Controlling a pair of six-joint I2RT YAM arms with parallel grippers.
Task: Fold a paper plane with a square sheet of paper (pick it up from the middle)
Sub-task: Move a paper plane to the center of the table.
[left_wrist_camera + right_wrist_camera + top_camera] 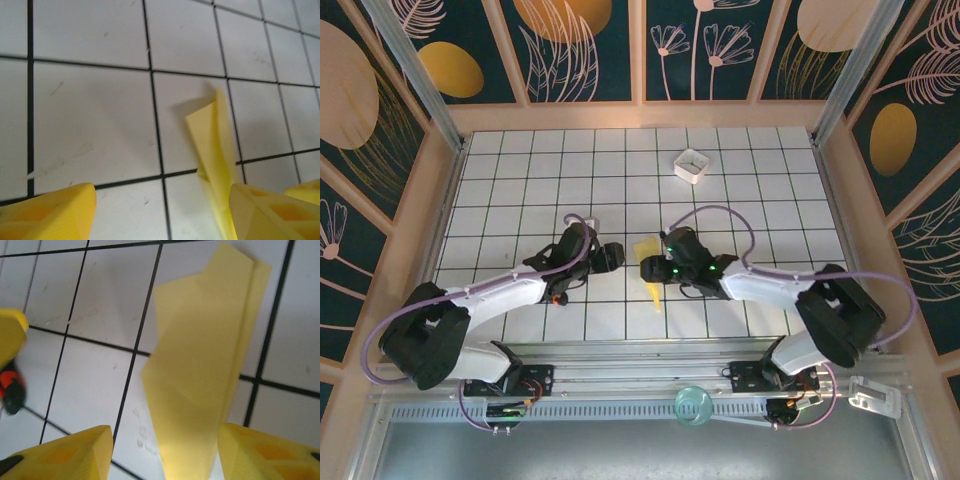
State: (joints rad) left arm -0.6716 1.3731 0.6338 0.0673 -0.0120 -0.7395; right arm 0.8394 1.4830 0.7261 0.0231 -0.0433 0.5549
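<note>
The left gripper [160, 220] has its yellow fingers [50, 217] spread wide. The paper plane [215, 145] stands on edge just inside the finger on the right of the left wrist view; its lower part overlaps that finger, so contact cannot be told. The right gripper [162, 455] is spread too, and the folded plane lies between its fingers, nearer the right-hand one, reaching away over the white gridded table [720, 210]. From above, the two grippers face each other closely, with the plane at their tips and partly hidden by the right gripper. Both wrist views cut off the plane's near end.
</note>
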